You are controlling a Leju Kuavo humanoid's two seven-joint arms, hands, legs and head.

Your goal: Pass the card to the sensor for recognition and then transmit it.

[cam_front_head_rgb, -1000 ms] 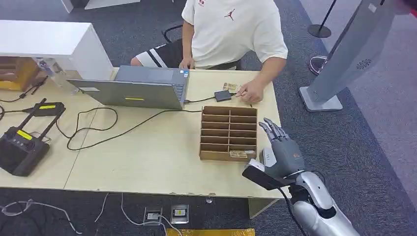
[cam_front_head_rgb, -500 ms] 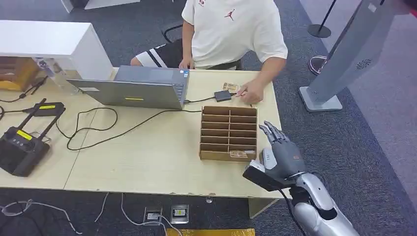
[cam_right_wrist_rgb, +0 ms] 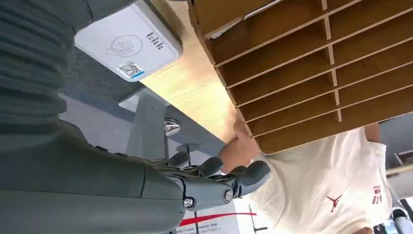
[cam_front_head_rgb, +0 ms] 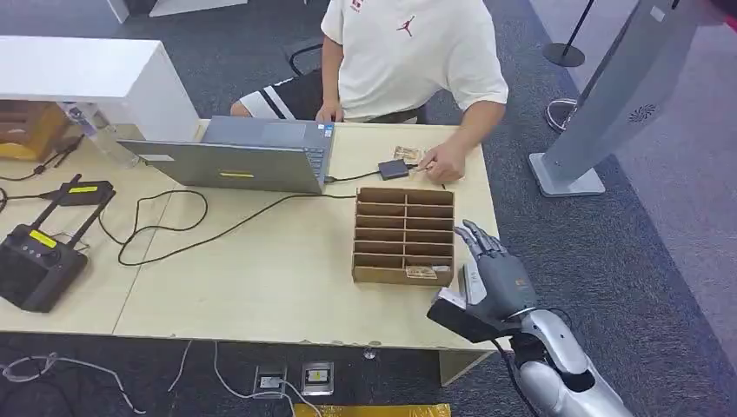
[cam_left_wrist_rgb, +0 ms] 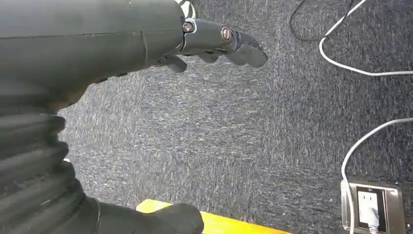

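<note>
Pale wooden surface (cam_front_head_rgb: 261,287): near its right edge the card (cam_front_head_rgb: 421,273) lies in the box's (cam_front_head_rgb: 404,234) front slot, just left of the right robot hand (cam_front_head_rgb: 495,274), fingers apart and empty

**Right hand eases back toward the worktop's near edge**

The right hand (cam_front_head_rgb: 497,280) is sliding back and down along the right side of the wooden divider box (cam_front_head_rgb: 404,234). A second ago its fingers (cam_front_head_rgb: 476,234) reached level with the box's middle rows; now they sit lower, alongside the nearer rows. The forearm has pulled in with it, and the dark block at the wrist now hangs at the worktop's (cam_front_head_rgb: 261,287) front edge, a touch closer to the robot than before.
</note>
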